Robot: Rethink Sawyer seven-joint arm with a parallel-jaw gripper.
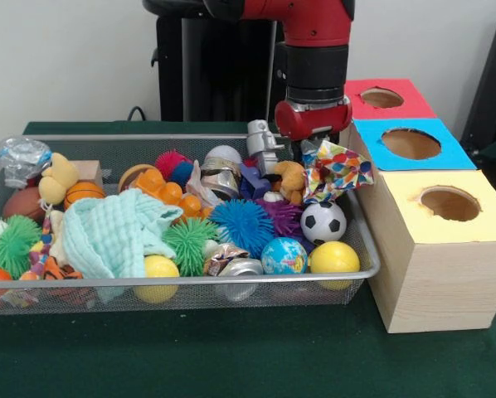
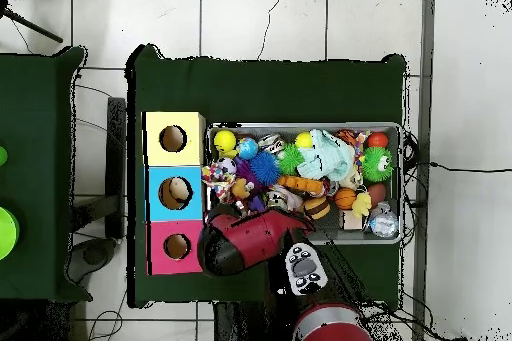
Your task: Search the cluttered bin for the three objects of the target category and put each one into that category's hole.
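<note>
My gripper (image 1: 312,146) hangs over the right end of the wire bin (image 1: 231,275), with the red wrist right above it. A multicoloured patterned cloth (image 1: 337,170) bunches up straight beneath it and stands above the bin's rim; the gripper looks shut on its top edge. In the overhead view the arm covers the gripper, and the cloth (image 2: 214,171) shows at the bin's end beside the boxes. Three wooden boxes with round holes stand in a row next to the bin: red (image 1: 381,98), blue (image 1: 410,143) and yellow (image 1: 449,203).
The bin is crammed: a mint cloth (image 1: 115,232), a soccer ball (image 1: 323,222), a yellow ball (image 1: 333,258), a globe ball (image 1: 283,255), a blue spiky ball (image 1: 242,224), a grey toy (image 1: 265,145). Something pale sits in the blue box's hole (image 2: 177,192).
</note>
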